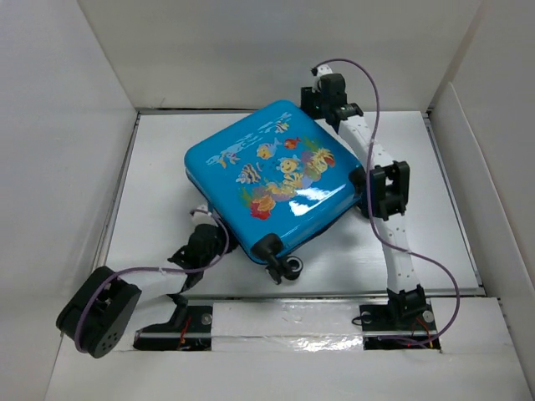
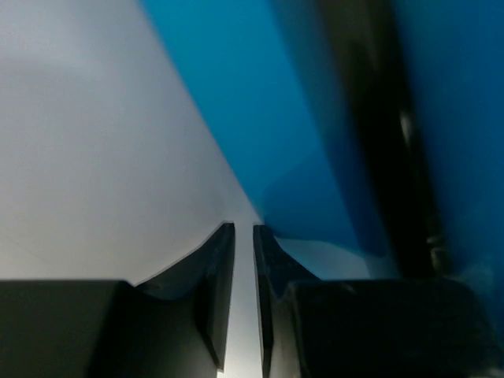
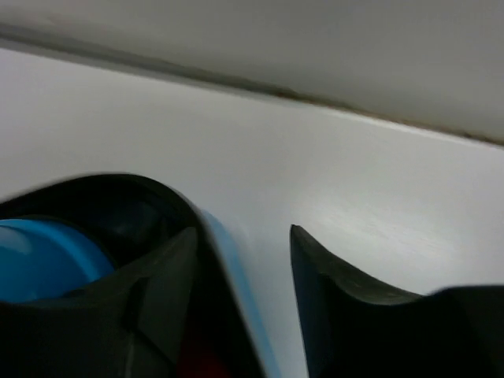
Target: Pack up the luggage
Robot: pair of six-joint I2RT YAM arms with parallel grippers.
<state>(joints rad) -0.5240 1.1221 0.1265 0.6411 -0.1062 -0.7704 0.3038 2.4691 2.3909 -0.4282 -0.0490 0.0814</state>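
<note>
Top external: luggage (image 1: 272,171) not fully closed, lying flat on table (image 1: 443,225).
Left gripper (image 2: 243,228): nearly closed, holds nothing, beside blue shell.
Right gripper (image 3: 244,228): partly open, empty, beside luggage.

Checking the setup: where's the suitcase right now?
Top view: the suitcase lies not fully closed at centre, print up, left fingers at its near-left edge, right fingers by its far corner.

No writing can be read anywhere. The luggage (image 1: 276,171) bears pale marks on its lid (upper left of the fish print), perhaps lettering, too small to decipher.
</note>
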